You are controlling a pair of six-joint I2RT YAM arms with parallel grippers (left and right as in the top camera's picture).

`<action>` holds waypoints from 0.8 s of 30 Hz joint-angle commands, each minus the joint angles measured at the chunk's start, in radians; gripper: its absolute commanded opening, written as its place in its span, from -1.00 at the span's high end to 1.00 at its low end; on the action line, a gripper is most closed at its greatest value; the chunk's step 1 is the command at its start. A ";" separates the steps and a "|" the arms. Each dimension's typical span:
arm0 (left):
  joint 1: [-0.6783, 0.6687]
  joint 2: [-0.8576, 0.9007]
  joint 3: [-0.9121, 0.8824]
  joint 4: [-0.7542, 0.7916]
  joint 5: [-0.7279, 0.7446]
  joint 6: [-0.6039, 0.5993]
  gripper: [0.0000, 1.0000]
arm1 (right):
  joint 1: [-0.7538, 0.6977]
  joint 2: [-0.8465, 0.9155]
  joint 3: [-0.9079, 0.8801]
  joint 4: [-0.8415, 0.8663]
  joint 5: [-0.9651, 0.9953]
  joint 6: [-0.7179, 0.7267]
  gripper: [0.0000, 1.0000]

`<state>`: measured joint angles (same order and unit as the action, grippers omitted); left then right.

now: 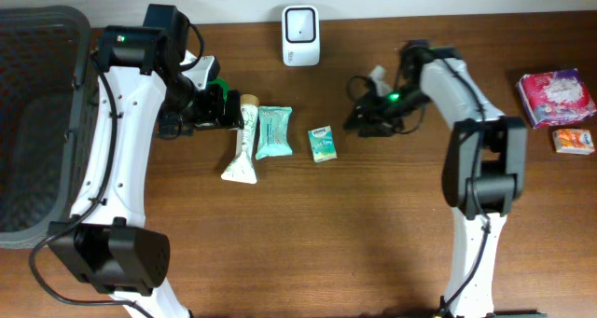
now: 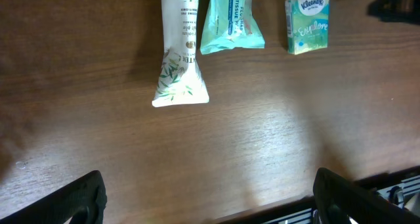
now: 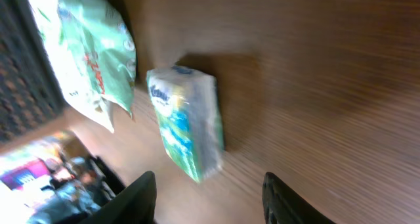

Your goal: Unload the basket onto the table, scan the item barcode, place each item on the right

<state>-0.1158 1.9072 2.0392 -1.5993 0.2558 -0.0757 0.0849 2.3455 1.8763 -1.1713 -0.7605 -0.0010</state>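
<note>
Resting item: the small green Kleenex pack [image 1: 323, 143] lies flat on the bench [image 1: 308, 234]; no arm holds it; it is just right of the wipes pack [image 1: 273, 131] and left of the right end effector [image 1: 362, 116]
Scanner: the white scanner [image 1: 299, 34] stands at the far edge of the bench, about the middle; it is well apart from the Kleenex pack
Right arm: the right end effector is released; in the right wrist view its two fingers [image 3: 141, 198] stand apart with nothing between them; the Kleenex pack lies on the wood in front of them, not touched; this view is blurred
Left arm: the left end effector [image 1: 222, 108] is released wide; in the left wrist view its fingers are at the two lower corners and only bare wood is between them; in the overhead view it is near the far end of the tube [image 1: 241, 141]
Tube: white with a leaf print; it lies flat, the crimped end toward the near edge; it is just beside the wipes pack, on its left; if they touch I cannot tell
Wipes pack: pale green; between the tube and the Kleenex pack
Basket: a dark basket [image 1: 37, 122] at the left edge of the bench
Far right: a pink pack [image 1: 556, 96] and a small orange pack [image 1: 573, 141], near one another, well apart from the other things
</note>
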 commanded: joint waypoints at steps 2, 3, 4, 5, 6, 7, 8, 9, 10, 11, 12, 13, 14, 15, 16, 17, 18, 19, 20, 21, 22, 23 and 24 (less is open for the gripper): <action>0.000 -0.015 0.002 0.001 0.010 0.001 -0.98 | 0.110 -0.032 -0.053 0.077 0.171 0.084 -0.02; 0.000 -0.015 0.002 0.001 0.010 0.001 -0.98 | 0.130 -0.032 -0.063 0.098 0.202 0.109 -0.01; 0.000 -0.015 0.002 0.001 0.010 0.001 -0.98 | 0.140 -0.032 -0.067 0.111 0.205 0.111 -0.02; 0.000 -0.015 0.002 0.001 0.010 0.001 -0.98 | 0.157 -0.032 -0.071 0.132 0.205 0.111 -0.02; 0.000 -0.015 0.002 0.001 0.010 0.001 -0.98 | 0.163 -0.032 -0.073 0.140 0.207 0.112 -0.01; 0.000 -0.015 0.002 0.001 0.010 0.001 -0.98 | 0.167 -0.032 -0.074 0.143 0.217 0.119 -0.01; 0.000 -0.015 0.002 0.001 0.010 0.001 -0.98 | 0.172 -0.032 -0.077 0.146 0.237 0.134 0.13; 0.000 -0.015 0.002 0.001 0.010 0.001 -0.98 | 0.179 -0.032 -0.085 0.149 0.254 0.154 0.37; 0.000 -0.015 0.002 0.001 0.010 0.001 -0.98 | 0.183 -0.032 -0.092 0.152 0.253 0.167 0.65; 0.000 -0.015 0.002 0.001 0.010 0.001 -0.98 | 0.185 -0.032 -0.096 0.151 0.247 0.168 0.77; 0.000 -0.015 0.002 0.001 0.010 0.001 -0.99 | 0.184 -0.032 -0.096 0.148 0.230 0.168 0.92; 0.000 -0.015 0.002 0.001 0.010 0.001 -0.98 | 0.183 -0.032 -0.093 0.148 0.195 0.168 0.92; 0.000 -0.015 0.002 0.001 0.010 0.001 -0.98 | 0.175 -0.033 -0.084 0.149 0.128 0.167 0.92; 0.000 -0.015 0.002 0.001 0.010 0.001 -0.98 | 0.160 -0.033 -0.066 0.153 0.027 0.163 0.92; 0.000 -0.015 0.002 0.001 0.010 0.001 -0.98 | 0.140 -0.033 -0.047 0.161 -0.096 0.137 0.92; 0.000 -0.015 0.002 0.001 0.010 0.001 -0.98 | 0.119 -0.033 -0.029 0.167 -0.210 0.108 0.92; 0.000 -0.015 0.002 0.001 0.010 0.001 -0.98 | 0.101 -0.033 -0.017 0.172 -0.291 0.093 0.92; 0.000 -0.015 0.002 0.001 0.010 0.001 -0.98 | 0.063 -0.033 -0.006 0.187 -0.420 0.079 0.92; 0.000 -0.015 0.002 0.001 0.010 0.001 -0.98 | 0.035 -0.033 -0.006 0.201 -0.474 0.079 0.92; 0.000 -0.015 0.002 0.001 0.010 0.001 -0.98 | 0.010 -0.033 -0.006 0.205 -0.504 0.079 0.92; 0.000 -0.015 0.002 0.001 0.010 0.001 -0.98 | -0.009 -0.033 -0.006 0.206 -0.517 0.079 0.92; 0.000 -0.015 0.002 0.001 0.010 0.001 -0.98 | -0.035 -0.033 -0.006 0.210 -0.529 0.079 0.92; 0.000 -0.015 0.002 0.001 0.010 0.001 -0.98 | -0.050 -0.033 -0.006 0.212 -0.543 0.078 0.92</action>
<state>-0.1158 1.9072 2.0392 -1.5993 0.2558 -0.0761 0.0868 2.3310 1.8515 -0.9630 -1.1496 0.0998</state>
